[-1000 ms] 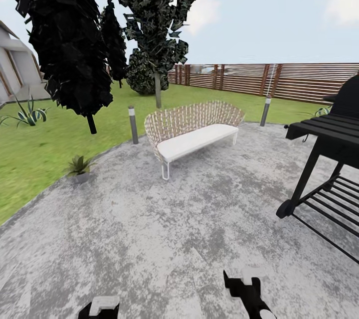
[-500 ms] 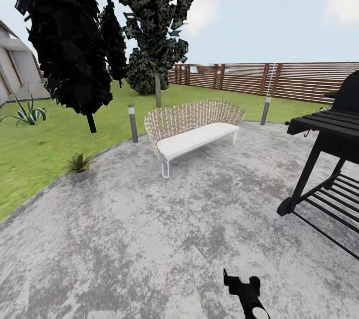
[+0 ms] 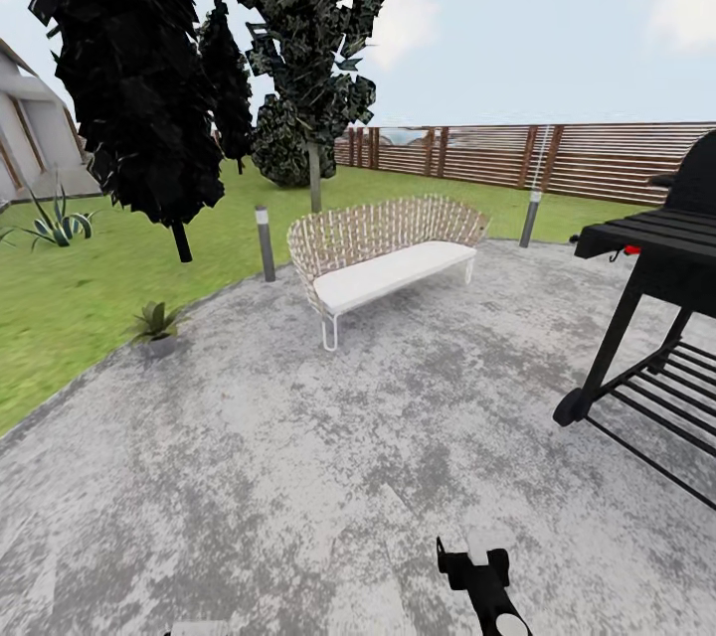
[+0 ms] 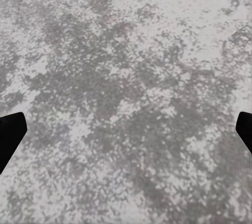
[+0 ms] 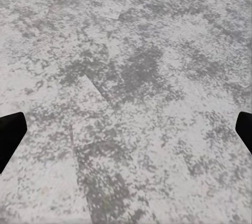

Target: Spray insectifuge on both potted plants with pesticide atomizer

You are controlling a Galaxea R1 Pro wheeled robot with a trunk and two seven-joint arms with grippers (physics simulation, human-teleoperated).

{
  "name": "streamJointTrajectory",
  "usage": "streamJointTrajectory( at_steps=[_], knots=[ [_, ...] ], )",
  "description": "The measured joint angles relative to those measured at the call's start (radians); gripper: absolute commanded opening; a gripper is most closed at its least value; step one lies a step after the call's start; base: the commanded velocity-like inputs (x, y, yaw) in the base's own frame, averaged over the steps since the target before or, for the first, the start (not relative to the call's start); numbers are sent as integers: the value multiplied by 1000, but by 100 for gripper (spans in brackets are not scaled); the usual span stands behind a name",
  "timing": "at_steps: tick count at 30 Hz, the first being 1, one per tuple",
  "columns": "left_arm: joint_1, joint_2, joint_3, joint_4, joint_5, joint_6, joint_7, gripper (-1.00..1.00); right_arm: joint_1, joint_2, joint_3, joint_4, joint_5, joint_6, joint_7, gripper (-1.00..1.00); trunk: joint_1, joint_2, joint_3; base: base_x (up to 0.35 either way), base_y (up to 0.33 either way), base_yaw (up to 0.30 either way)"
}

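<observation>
right gripper (image 3: pixel 474 566), black, fingers spread wide over mottled grey stone patio (image 3: pixel 328 457); left gripper (image 4: pixel 126 135) likewise parted, empty. far ahead-left of the right gripper, a potted plant (image 3: pixel 155 326) at the lawn (image 3: pixel 60 308) edge; ahead, woven bench (image 3: pixel 383 253); to its right, black slatted grill (image 3: pixel 656 308).

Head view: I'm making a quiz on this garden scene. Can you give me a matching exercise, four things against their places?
Things:
1. wicker bench
2. black grill
3. potted plant
4. wooden fence

Places:
A. at the patio's edge by the lawn, on the left
B. along the far side of the lawn
C. at the right edge of the view
D. on the patio, between two bollard lamps

Pairs: 1-D, 2-C, 3-A, 4-B
</observation>
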Motion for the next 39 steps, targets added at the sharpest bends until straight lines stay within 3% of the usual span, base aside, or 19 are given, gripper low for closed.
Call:
streamJointTrajectory(
  at_steps=[23, 33, 39],
  knots=[
    [-2, 1, 1, -1, 5, -1, 0, 100, 0, 0, 6, -1, -1, -4, 3, 100, 88, -161, -72, 0, 0, 0],
    [-2, 1, 1, -1, 5, -1, 0, 100, 0, 1, 3, 0, -3, -3, 2, 100, 127, -231, -116, 0, 0, 0],
    [-2, 0, 1, -1, 4, -2, 0, 100, 0, 1, 2, 0, -3, -3, 2, 100, 127, -231, -126, 0, 0, 0]
  ],
)
